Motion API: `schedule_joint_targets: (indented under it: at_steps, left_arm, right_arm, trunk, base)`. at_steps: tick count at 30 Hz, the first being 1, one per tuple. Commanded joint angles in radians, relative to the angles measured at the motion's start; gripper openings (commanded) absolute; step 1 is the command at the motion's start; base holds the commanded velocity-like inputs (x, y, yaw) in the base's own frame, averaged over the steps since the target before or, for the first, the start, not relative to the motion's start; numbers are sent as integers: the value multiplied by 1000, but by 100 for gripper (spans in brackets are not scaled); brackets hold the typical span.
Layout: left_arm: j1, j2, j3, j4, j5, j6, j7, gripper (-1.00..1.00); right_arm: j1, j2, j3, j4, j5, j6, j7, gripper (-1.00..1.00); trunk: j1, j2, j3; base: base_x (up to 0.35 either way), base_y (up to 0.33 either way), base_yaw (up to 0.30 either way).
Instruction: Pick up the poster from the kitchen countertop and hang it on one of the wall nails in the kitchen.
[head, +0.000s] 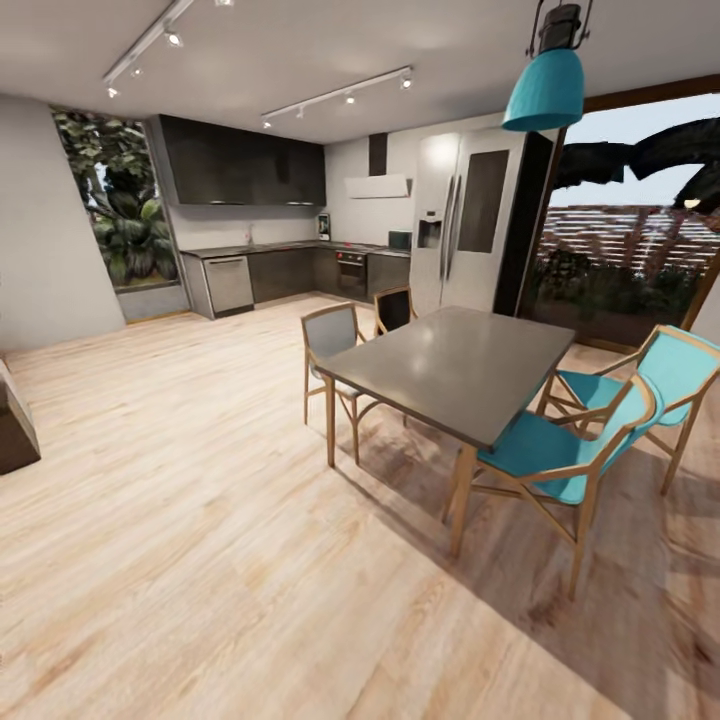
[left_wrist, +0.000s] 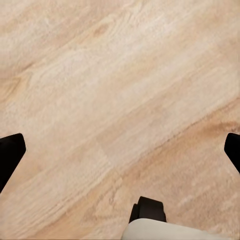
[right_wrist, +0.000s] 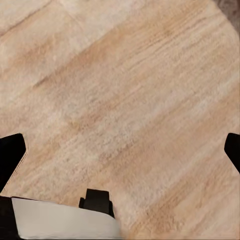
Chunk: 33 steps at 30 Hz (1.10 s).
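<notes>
Looking across the room, I have the kitchen countertop (head: 290, 247) far beyond the dining table (head: 460, 370), a thin grey metallic strip over dark cabinets. The poster I can't pick out from here; anything on that worktop is too small to tell. I judge I'm in transit, so both arms hang low with their cameras aimed at the wooden floor (left_wrist: 115, 100). The left gripper (left_wrist: 120, 150) and the right gripper (right_wrist: 120, 152) both have their black fingertips spread wide at the frame edges, holding nothing. The planks are pale, matte, streaked with grain; the table's top is smooth grey, flanked by teal-seated chairs (head: 560, 450) with wooden frames.
</notes>
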Motion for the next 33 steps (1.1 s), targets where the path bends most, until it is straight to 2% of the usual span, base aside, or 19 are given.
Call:
schedule_joint_targets:
  at_steps: [1,5,11,33]
  left_arm:
    - [0,0,0,-1,0,0,0,100]
    - [0,0,0,-1,0,0,0,100]
    - [0,0,0,-1,0,0,0,100]
    - [0,0,0,-1,0,0,0,100]
  right_arm:
    - [-1,-1,11,3,8,-1,-8,100]
    - [-2,-3,28,11,8,-36,-9,100]
    - [-2,0,30,13,1,-69,-12,100]
    - [-2,2,28,16,-4,-76,-12,100]
  trunk:
    - [0,0,-1]
    - [0,0,-1]
    - [0,0,-2]
    - [0,0,-18]
  base:
    - [203,229,12]
    - [217,232,5]
    - [238,239,95]
    - [273,222,223]
